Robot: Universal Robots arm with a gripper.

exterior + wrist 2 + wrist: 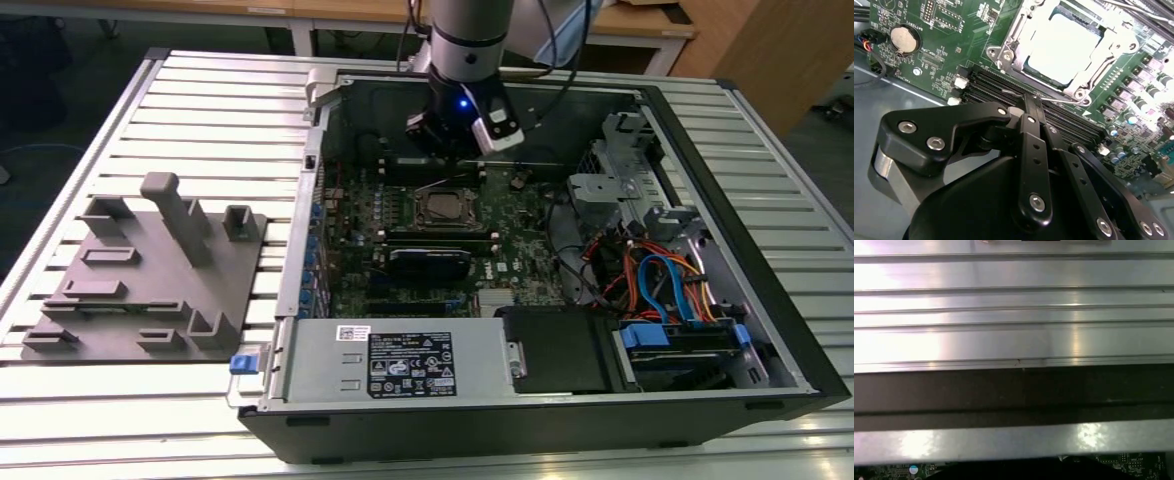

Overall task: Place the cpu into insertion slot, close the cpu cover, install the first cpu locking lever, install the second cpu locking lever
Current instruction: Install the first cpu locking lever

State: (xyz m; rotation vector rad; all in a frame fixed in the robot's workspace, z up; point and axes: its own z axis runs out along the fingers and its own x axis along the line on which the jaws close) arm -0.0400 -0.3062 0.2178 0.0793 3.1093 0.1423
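Silver-grey cpu (1064, 47) sits in the insertion slot (1004, 52) under the closed cpu cover (1094, 80), so the lever step seems in hand, with the gripper (1033, 102) clenched just beside a thin locking lever (1054, 100), needing careful hooking.

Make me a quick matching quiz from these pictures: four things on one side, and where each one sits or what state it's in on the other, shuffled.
Things:
1. cpu
2. cpu cover
3. gripper
4. grey fixture plate

Places or states:
A. on the slatted table, outside the computer case, at the exterior view's left
B. seated in the insertion slot, silver top showing
C. fingers together, above the black memory slots
D. lying down around the chip as a metal frame

Pairs: 1-B, 2-D, 3-C, 4-A
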